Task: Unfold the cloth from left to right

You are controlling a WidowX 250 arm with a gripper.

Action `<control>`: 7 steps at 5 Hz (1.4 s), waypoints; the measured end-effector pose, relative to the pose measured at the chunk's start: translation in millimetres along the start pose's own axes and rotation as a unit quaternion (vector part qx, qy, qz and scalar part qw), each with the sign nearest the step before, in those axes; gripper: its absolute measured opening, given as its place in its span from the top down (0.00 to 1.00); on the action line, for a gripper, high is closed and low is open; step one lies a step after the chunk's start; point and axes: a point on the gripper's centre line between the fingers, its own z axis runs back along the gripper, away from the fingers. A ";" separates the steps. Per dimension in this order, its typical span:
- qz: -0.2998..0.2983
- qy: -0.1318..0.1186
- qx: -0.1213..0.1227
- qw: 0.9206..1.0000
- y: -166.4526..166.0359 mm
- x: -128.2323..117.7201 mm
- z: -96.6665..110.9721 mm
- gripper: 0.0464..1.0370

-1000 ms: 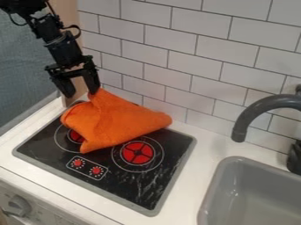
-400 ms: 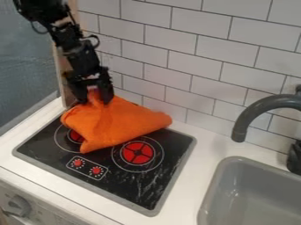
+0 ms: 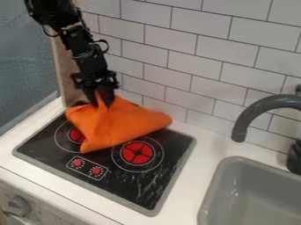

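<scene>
The black gripper (image 3: 101, 102) hangs over the back left of the stove, its fingers closed together on the raised upper peak of the orange cloth (image 3: 120, 123). A bit of orange shows between the fingertips. The cloth lies bunched and folded across the back half of the stove top, with one corner pointing to the front near the left burner and another reaching right. Part of its back left edge is hidden behind the gripper.
Under the cloth is the black stove top (image 3: 138, 184) with red burners and two red knobs. A grey sink (image 3: 220, 189) and a dark curved faucet (image 3: 253, 112) are at the right. White tiles (image 3: 200, 48) rise behind the counter.
The gripper has moved right and down onto the cloth and closed on its peak. The cloth's left edge has shifted slightly inward to the right.
</scene>
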 end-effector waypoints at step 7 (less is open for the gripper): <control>-0.133 0.023 -0.033 0.990 -62.4 -40.9 33.2 0.99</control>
